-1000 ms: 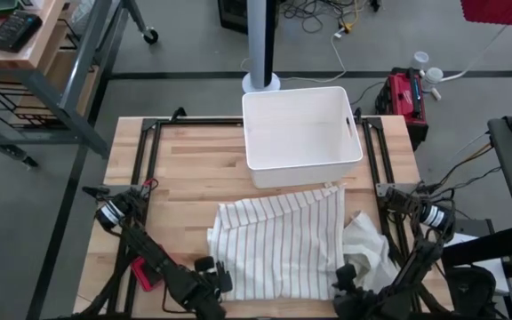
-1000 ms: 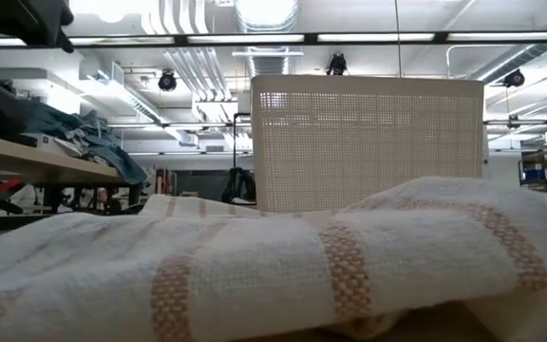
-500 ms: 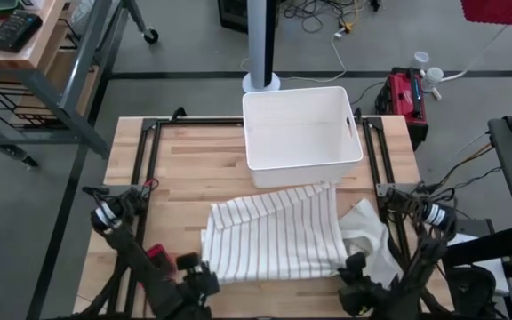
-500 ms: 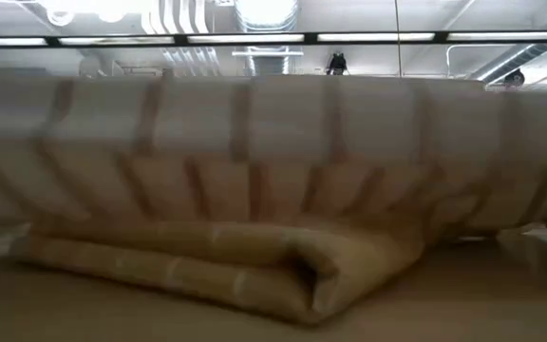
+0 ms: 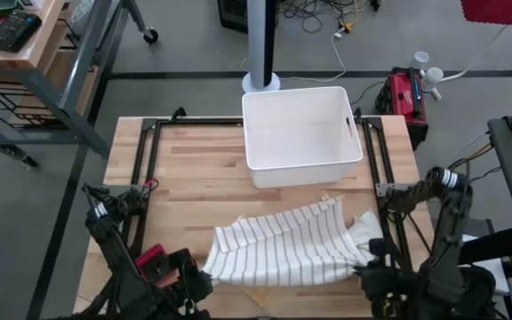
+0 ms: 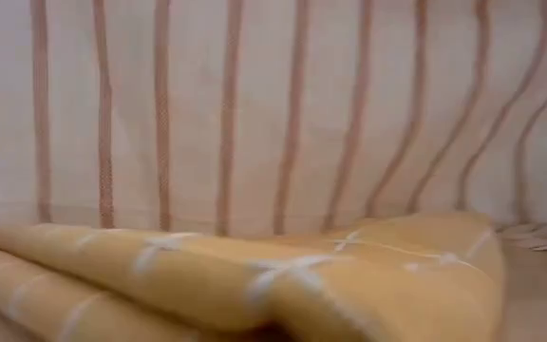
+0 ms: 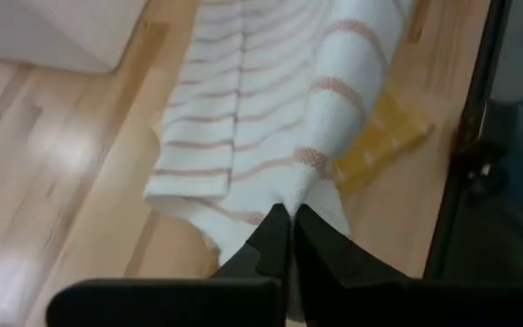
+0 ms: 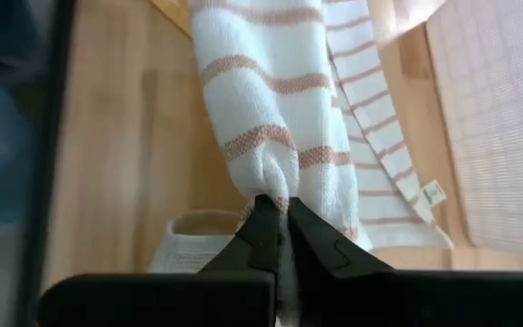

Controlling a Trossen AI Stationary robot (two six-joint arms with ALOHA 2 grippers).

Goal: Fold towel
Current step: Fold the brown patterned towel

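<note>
High view: your white cotton towel with thin tan stripes [image 5: 287, 255] sits on the near half of the light butcher-block wooden table [image 5: 198, 169], stretched left to right between both arms. Left gripper [image 5: 204, 277] is at the towel's near-left corner, right gripper [image 5: 367, 265] at its near-right corner, both close to the near table edge. Far edge of the towel still lies on the wood, with a small label tab [image 5: 331, 204] near the far-right corner. Crumpled plain white cloth section [image 5: 367, 228] bunches at the right end, just beside your right gripper.

White rectangular plastic bin [image 5: 301, 135] stands on the far centre of the table, open side up, apart from the towel. Grey vertical post [image 5: 259, 44] rises behind it off the table. Red tool case [image 5: 404, 96] is on the floor far right.

Left wrist view: your fingers [image 7: 271, 245] are clenched on a pinched corner of the striped towel [image 7: 271, 118], fabric gathered into a ridge running away from the tips. A yellow patch [image 7: 384, 136] shows under the lifted edge, a separate yellow cloth lying beneath the towel.

Right wrist view: same there, fingers [image 8: 263, 236] pinched tight on a bunched towel [image 8: 271, 100] corner, the label tab [image 8: 432, 193] showing on the flat part, the bin's wall [image 8: 498, 118] beyond.

Low view: striped fabric [image 6: 273, 104] hangs like a curtain across the whole frame, with a yellow folded layer [image 6: 254, 285] lying on the table in front.
</note>
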